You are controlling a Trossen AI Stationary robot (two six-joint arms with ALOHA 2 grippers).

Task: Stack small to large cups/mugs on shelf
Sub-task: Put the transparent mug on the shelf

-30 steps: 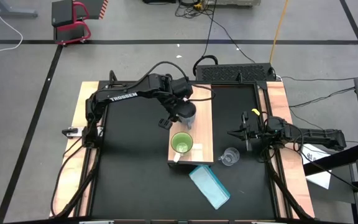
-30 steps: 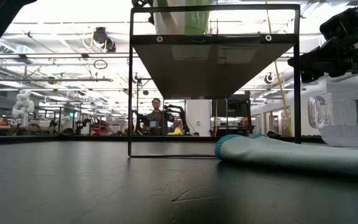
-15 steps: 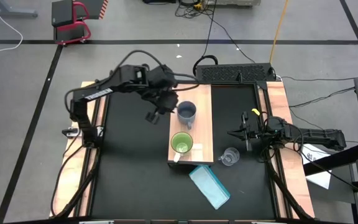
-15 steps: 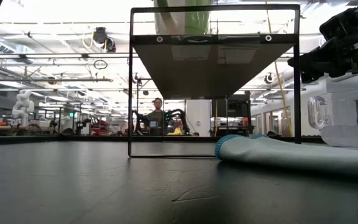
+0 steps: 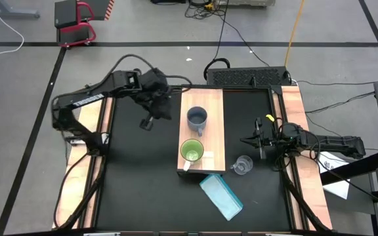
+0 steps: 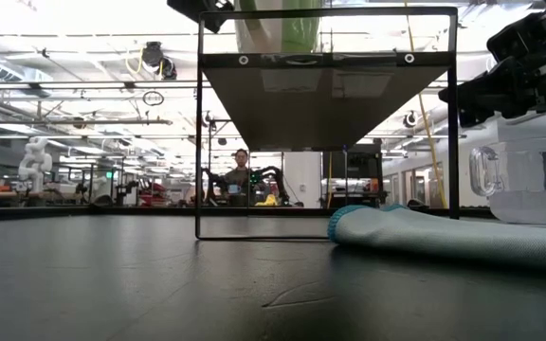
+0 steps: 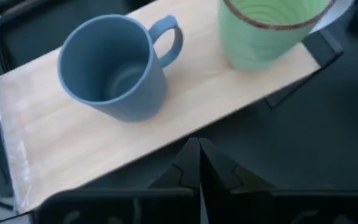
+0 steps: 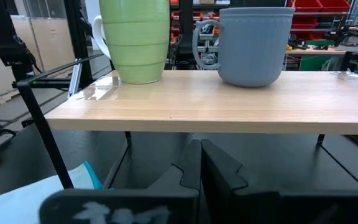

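The grey-blue mug point(image 5: 197, 119) and the green mug point(image 5: 191, 152) stand upright on their bases on the light-wood shelf point(image 5: 214, 105), the green one nearer the near end. The clear glass cup point(image 5: 242, 165) stands on the black table, right of the shelf's near end. My left gripper point(image 5: 146, 122) hangs shut over the table left of the shelf, holding nothing; its wrist view shows the grey-blue mug point(image 7: 114, 74) and the green mug point(image 7: 272, 31) ahead. My right gripper point(image 5: 258, 139) waits shut at the table's right, pointing at the shelf point(image 8: 216, 102).
A flat light-blue object point(image 5: 222, 196) lies on the table near the shelf's near end, close to the glass cup. The shelf stands on a thin black frame point(image 6: 198, 123). A black box point(image 5: 248, 77) sits at the table's far edge. Wooden strips run along both table sides.
My left gripper has drawn back from the grey-blue mug toward the table's left edge and has shut, holding nothing. The mug stays upright on the shelf where it was left.
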